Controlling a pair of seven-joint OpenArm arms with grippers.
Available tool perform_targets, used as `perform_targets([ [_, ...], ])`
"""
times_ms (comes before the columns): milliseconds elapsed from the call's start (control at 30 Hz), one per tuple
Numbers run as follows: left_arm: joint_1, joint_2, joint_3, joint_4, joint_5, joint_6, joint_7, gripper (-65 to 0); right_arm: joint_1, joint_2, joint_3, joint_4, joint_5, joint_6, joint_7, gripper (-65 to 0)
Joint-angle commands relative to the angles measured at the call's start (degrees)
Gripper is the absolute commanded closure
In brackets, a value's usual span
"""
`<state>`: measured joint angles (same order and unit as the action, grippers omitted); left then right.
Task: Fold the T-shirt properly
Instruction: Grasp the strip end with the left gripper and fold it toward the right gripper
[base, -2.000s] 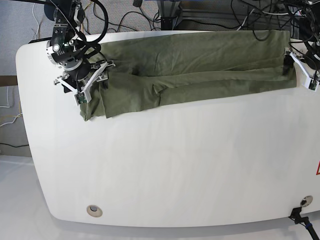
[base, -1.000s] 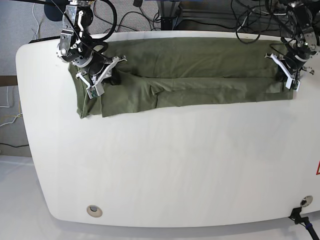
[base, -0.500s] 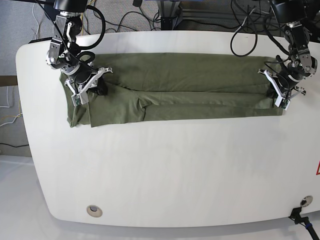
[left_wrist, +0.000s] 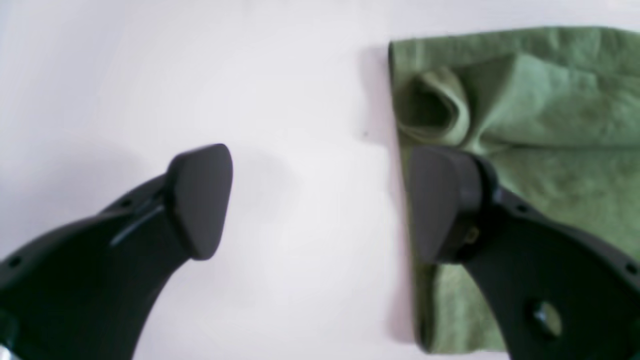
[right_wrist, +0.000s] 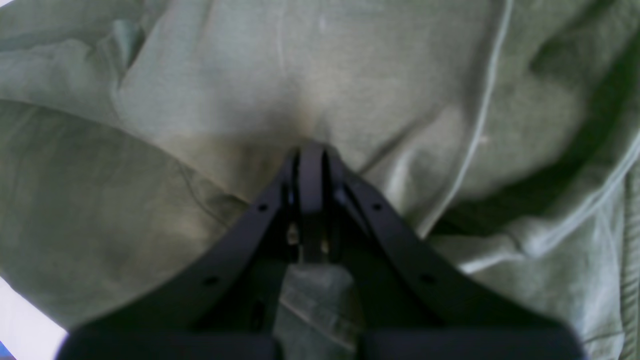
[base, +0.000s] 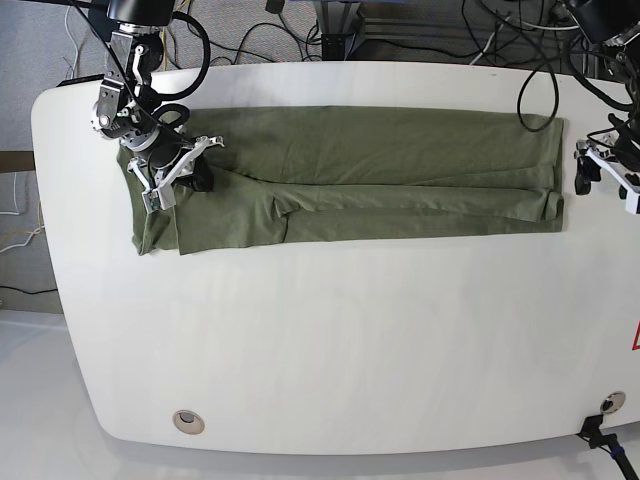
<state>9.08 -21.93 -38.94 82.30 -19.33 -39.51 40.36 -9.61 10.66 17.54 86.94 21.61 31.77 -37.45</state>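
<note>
**Shirt lies in a long band; one hand pinches it, the other stands wide at its end**

The T-shirt lies folded lengthwise into a long olive band across the far part of the white table, reaching almost from one side to the other. A crease line runs along its length, and the end on the base view's left is wider, with a flap hanging toward the near side.

The right hand sits on that wider end. In the right wrist view its fingers are pressed together with green cloth gathered between and around them, so it is pinching the T-shirt.

The left hand is at the other end, just off the edge of the cloth. In the left wrist view its two dark fingertips stand wide apart with nothing between them; one is over bare table, the other over the very edge of the T-shirt, where the layers curl into a small open fold.
</note>
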Motion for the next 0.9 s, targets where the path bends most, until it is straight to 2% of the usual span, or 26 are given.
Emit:
perform_targets([
  [0, -0.16, -0.44, 0.21, -2.96, -2.25, -0.49, -0.49, -50.3, -0.11, 0.64, 0.09, 0.4, -1.61, -0.6, -1.54, 0.0],
  [167, -0.07, 0.09, 4.34, -6.21, -2.51, -0.49, -0.49, -50.2, -0.2, 0.11, 0.09, 0.4, -1.78, -0.52, -1.54, 0.0],
  [333, -0.16, 2.72, 6.45, -6.65, -2.25, -0.49, -0.58, -50.2, -0.28, 0.03, 0.09, 0.4, -1.78, -0.52, -1.54, 0.0],
  [433, -0.16, 2.72, 8.83, -6.65, -2.51, -0.49, -0.67, -48.5, -0.28, 0.03, 0.09, 0.4, -1.69, -0.52, -1.54, 0.0],
  [500, -0.25, 2.81, 9.36, -6.65, -2.51, -0.49, -0.67, -43.5, -0.28, 0.03, 0.09, 0.4, -1.61, -0.52, -1.54, 0.0],
  [567, -0.33, 2.81, 9.71, -6.57, -2.6, -0.49, -0.67, -35.4, -0.28, 0.03, 0.09, 0.4, -1.61, -0.52, -1.54, 0.0],
  [667, -1.13, 2.81, 9.62, -6.74, -2.6, -0.49, -0.67, -19.3, -0.37, 0.03, 0.09, 0.4, -1.61, -0.52, -1.54, 0.0],
  [767, -1.3, 2.81, 9.62, -6.65, -2.34, -0.49, -0.67, 0.0, -0.37, 0.03, 0.09, 0.4, -1.52, -0.52, -1.54, 0.0],
  [867, -1.39, 2.81, 9.62, -6.48, -2.51, -0.49, -0.67, 0.0, -0.37, -0.06, 0.09, 0.4, -1.52, -0.52, -1.54, 0.0],
])
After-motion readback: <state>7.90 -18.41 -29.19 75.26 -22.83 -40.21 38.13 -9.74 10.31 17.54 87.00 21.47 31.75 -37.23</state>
